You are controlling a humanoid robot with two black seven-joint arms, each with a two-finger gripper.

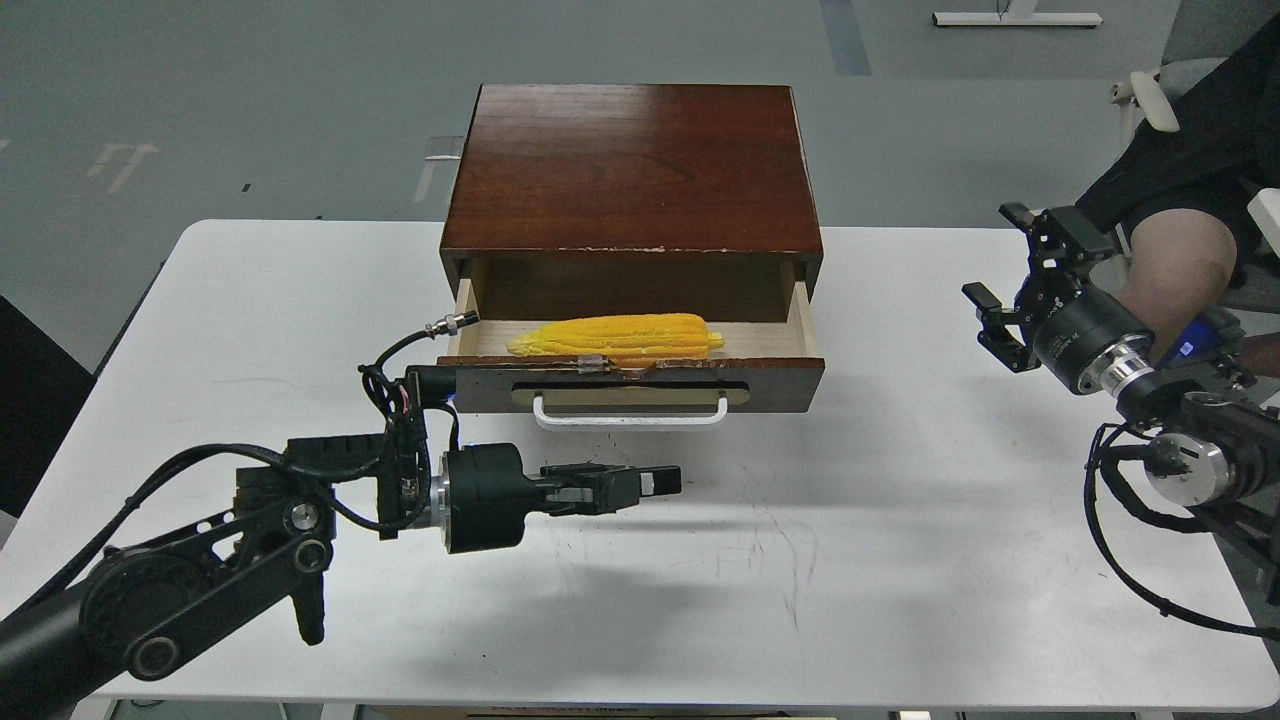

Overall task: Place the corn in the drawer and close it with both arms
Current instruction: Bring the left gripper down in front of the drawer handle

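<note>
The yellow corn (620,336) lies lengthwise inside the open drawer (780,374), just behind its dark front panel. The white bar handle (630,416) faces me. My left gripper (655,483) hovers well above the table, in front of the drawer and just below the handle, pointing right. It is seen edge-on, so its fingers cannot be told apart, and it holds nothing visible. My right gripper (1002,262) is open and empty, off to the right of the drawer, above the table.
The drawer belongs to a reddish-brown wooden cabinet (630,165) at the back middle of the white table (800,600). A person's leg (1180,260) and a chair are at the far right, behind my right arm.
</note>
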